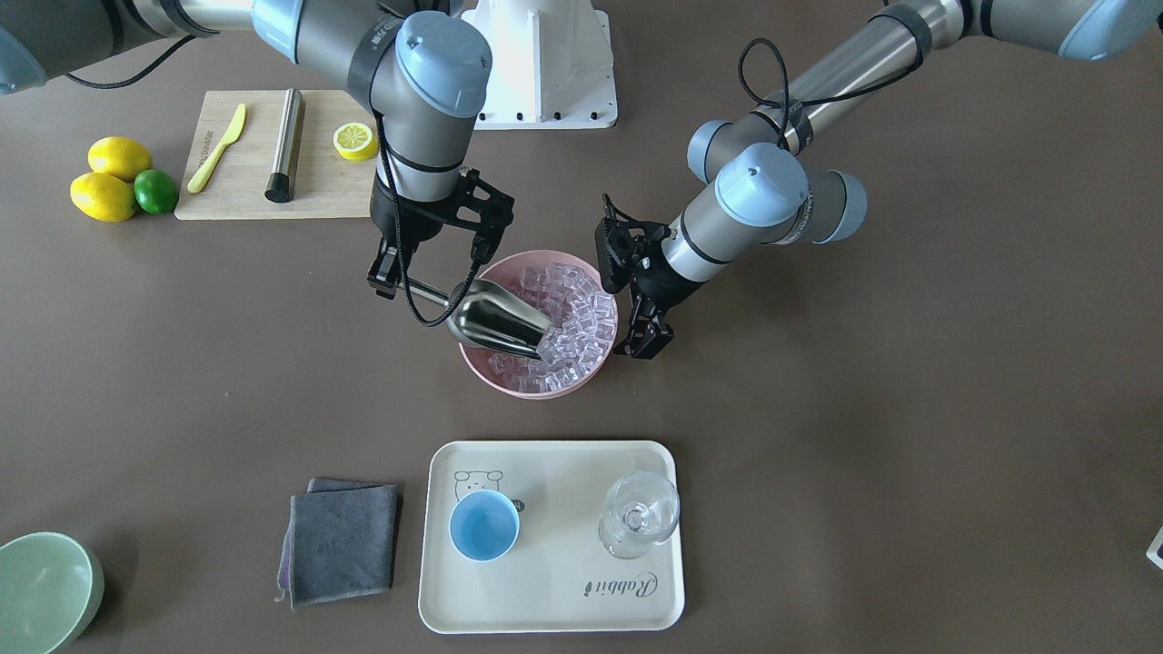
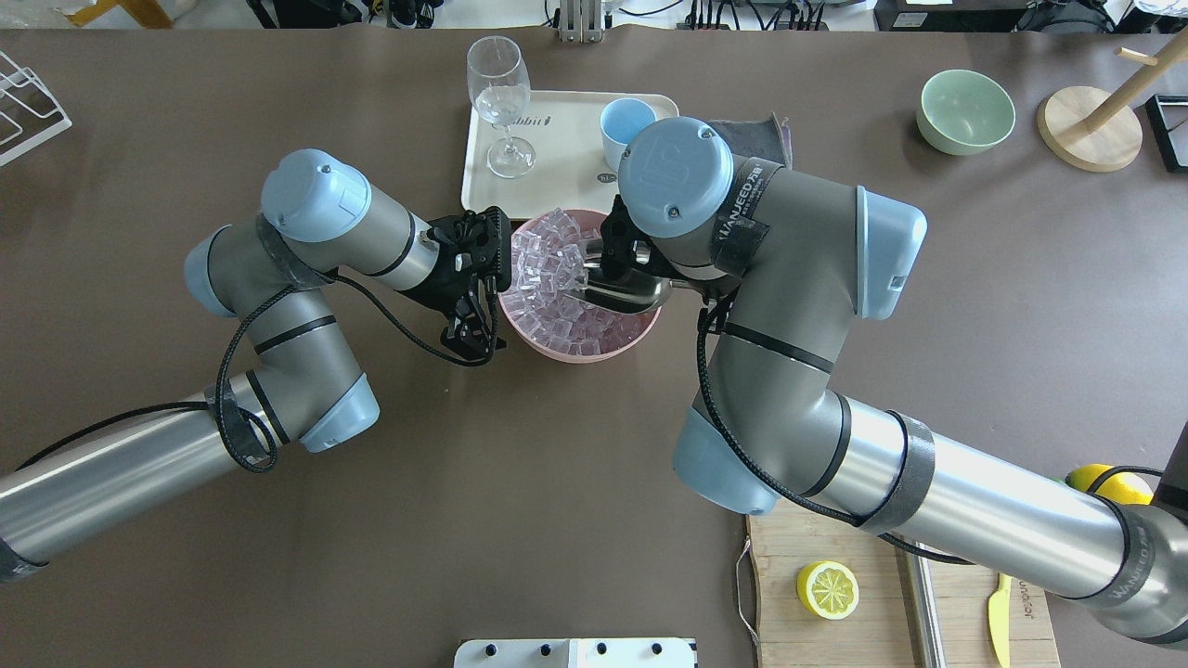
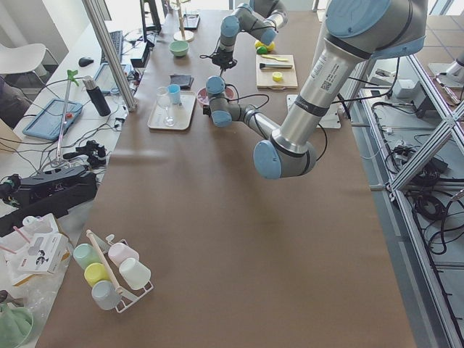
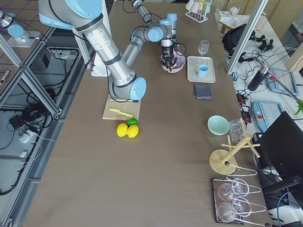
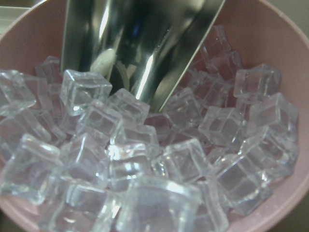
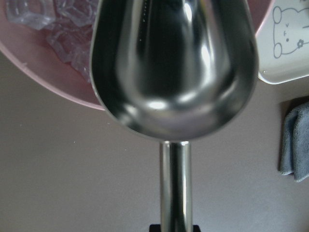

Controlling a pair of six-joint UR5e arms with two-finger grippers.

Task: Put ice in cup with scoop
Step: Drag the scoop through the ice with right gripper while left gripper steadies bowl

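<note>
The steel scoop [image 1: 500,318] lies tilted with its tip down among the ice [image 1: 581,300] in the pink bowl [image 1: 509,383]. My right gripper [image 1: 391,280] is shut on the scoop's handle at the bowl's side. The right wrist view shows the scoop's trough [image 6: 174,72] with no ice on it. The left wrist view shows the scoop's tip [image 5: 140,43] dug into the ice [image 5: 130,159]. My left gripper [image 1: 641,343] stands close beside the bowl's opposite outer wall, jaws open, holding nothing. The light-blue cup [image 1: 484,525] stands empty on the cream tray [image 1: 554,599].
A clear stemmed glass [image 1: 639,516] stands on the tray beside the cup. A grey cloth [image 1: 343,543] and a pale-green bowl [image 1: 45,590] lie near the tray. A cutting board [image 1: 327,186] carries a steel cylinder [image 1: 284,145]; lemons and a lime [image 1: 156,193] sit beside it.
</note>
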